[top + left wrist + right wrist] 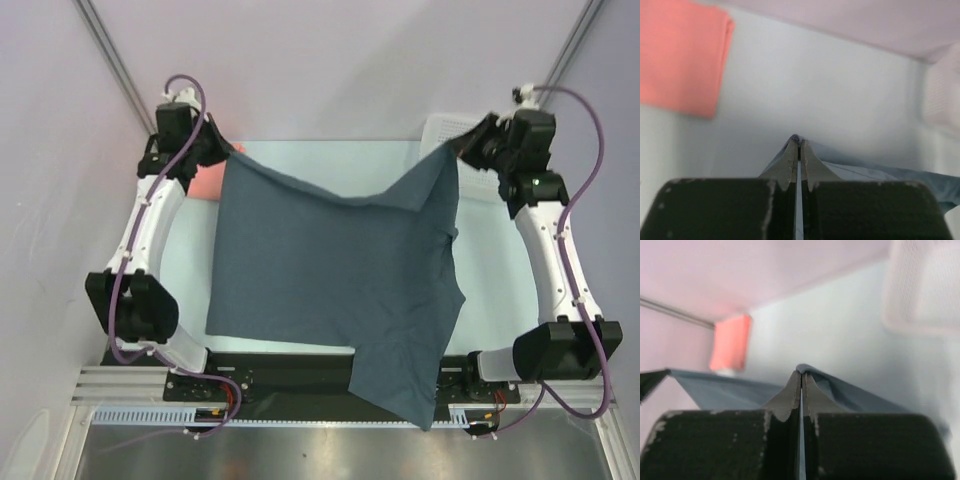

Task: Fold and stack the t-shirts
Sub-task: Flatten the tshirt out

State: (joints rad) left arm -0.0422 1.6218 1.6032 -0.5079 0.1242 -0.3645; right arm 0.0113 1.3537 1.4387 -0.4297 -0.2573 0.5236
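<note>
**A:** Where is the dark blue-grey t-shirt (330,270)?

**B:** Seen from above, it is spread over the middle of the table (330,152) and held up by its two far corners. The far edge sags between the two arms. Its near-left edge appears to rest on the table toward 7 o'clock. One corner hangs off the near side toward 5 o'clock, across the black base rail (290,362).

**A:** And the left gripper (232,152)?

**B:** It sits at about 10 o'clock, clenched on the shirt's far-left corner. In its wrist view the two fingers (790,160) press together, with a sliver of dark cloth pinched at their tips.

**A:** The right gripper (455,150)?

**B:** It is at about 2 o'clock, clamped the same way on the far-right corner. Its wrist view shows the jaws tight together and blue-grey fabric falling away on both sides of the tips.

**A:** Where is the other shirt?

**B:** The salmon-pink t-shirt (208,180) lies on the table at 10 o'clock, just beside the left gripper. From above, the arm and the dark shirt's edge partly cover it. The left wrist view shows it as a flat folded rectangle, apart from the raised cloth.

**A:** Anything else on the table?

**B:** A white mesh basket (445,128) stands in the far right corner, toward 1 o'clock. It is behind the right gripper and mostly hidden by it and the lifted corner.
</note>
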